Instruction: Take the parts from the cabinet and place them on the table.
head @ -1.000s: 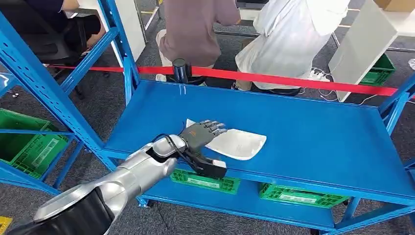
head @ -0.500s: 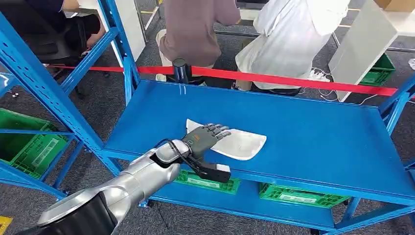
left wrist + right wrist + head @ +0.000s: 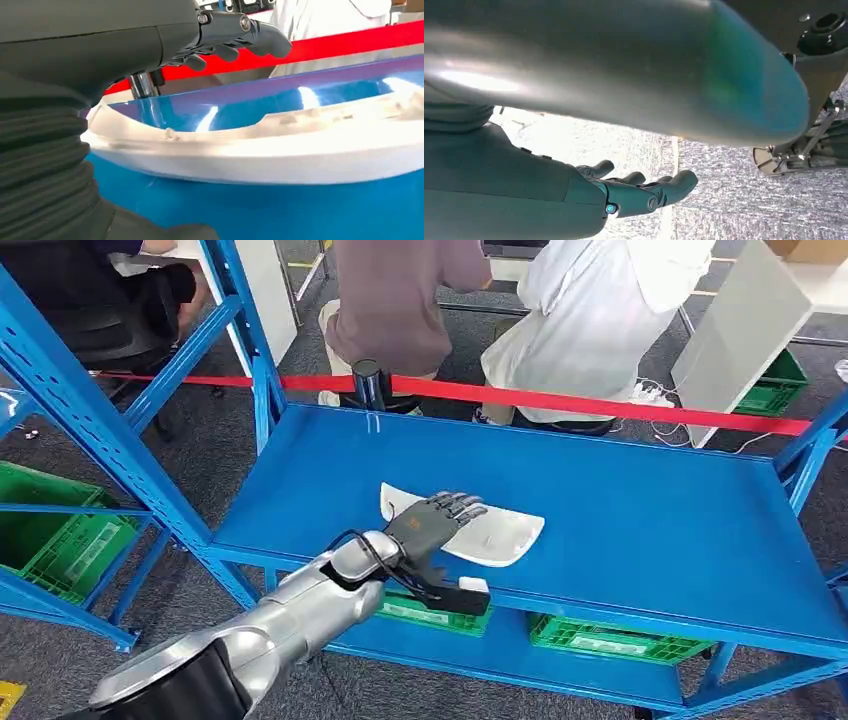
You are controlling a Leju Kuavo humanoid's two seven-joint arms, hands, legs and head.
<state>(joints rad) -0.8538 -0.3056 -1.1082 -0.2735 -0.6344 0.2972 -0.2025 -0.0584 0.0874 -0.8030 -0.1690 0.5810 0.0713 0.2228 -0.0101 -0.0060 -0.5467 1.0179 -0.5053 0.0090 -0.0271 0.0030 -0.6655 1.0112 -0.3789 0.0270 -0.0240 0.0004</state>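
Reaching in from the lower left of the head view, the silver left arm is stretching over the front edge of the blue shelf (image 3: 640, 500), and the left hand (image 3: 432, 523) is hovering palm down over the white part (image 3: 495, 532), its fingers spread apart and gripping nothing. The part, a flat curved white piece, is lying on the shelf near its front edge, with one end under the hand. Behind the shelf a red tape (image 3: 600, 404) is running across, and two people are sitting beyond it, one in a brown top (image 3: 395, 295) and one in white (image 3: 600, 320). Green crates (image 3: 610, 638) are sitting on the level below the shelf.

Looking along the left wrist view, the left hand (image 3: 235, 37) is holding its dark fingers (image 3: 270, 42) extended above the white part (image 3: 260, 150), apart from it, while the part is resting flat on the glossy blue shelf (image 3: 280, 210).

Showing in the right wrist view, the right hand (image 3: 624, 192) is hanging over grey carpet (image 3: 744, 200), its fingers loosely extended and holding nothing.
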